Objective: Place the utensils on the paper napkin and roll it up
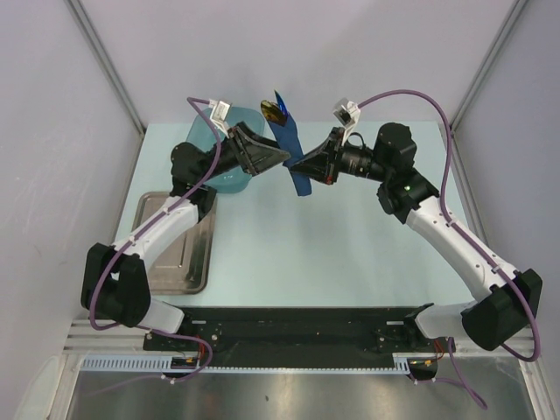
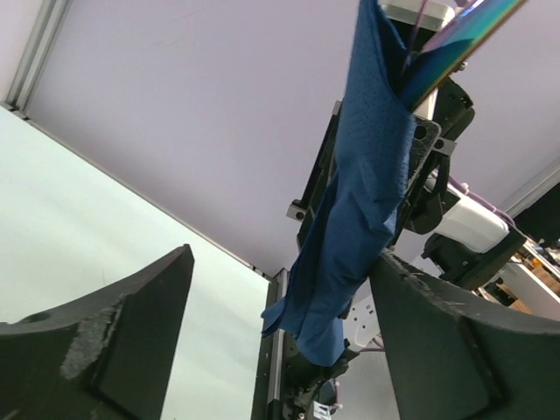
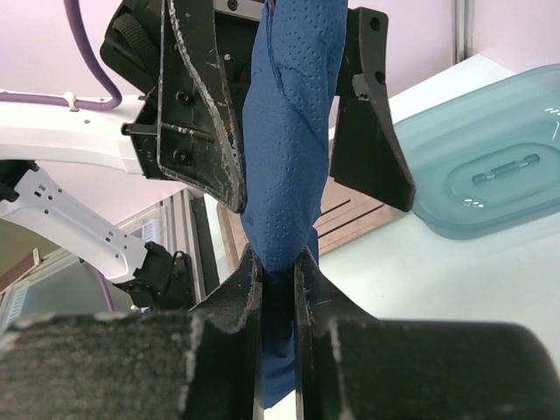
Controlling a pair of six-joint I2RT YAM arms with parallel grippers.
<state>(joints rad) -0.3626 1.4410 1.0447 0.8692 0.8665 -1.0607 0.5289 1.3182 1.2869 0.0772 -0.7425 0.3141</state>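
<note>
– Blue napkin (image 1: 286, 133), where is it?
– Up in the air, upper middle. It is rolled and stands tall, spoon (image 1: 274, 109) on top.
– Who holds it?
– Right gripper (image 3: 278, 271) pinches it. Left gripper (image 2: 280, 341) is wide apart, one finger each side.

The right end effector (image 3: 278, 262) fills the view from 6 o'clock, its two dark, scuffed fingers (image 3: 241, 297) pressed together on a paper napkin (image 3: 293, 114). The napkin is navy blue, dimpled and twisted into a roll; it rises from the pinch toward 12 o'clock, and a short tail hangs below the fingers. Higher up, the left end effector (image 3: 306, 188) points down over the roll, one black finger at 11 o'clock and the other at 1 o'clock, standing apart with the roll between them. A translucent teal tub (image 3: 490, 166) sits on the pale bench (image 3: 437, 280) at 3 o'clock. A white arm link (image 3: 70, 131) and a purple cable (image 3: 74, 44) show at 10 o'clock.
</note>
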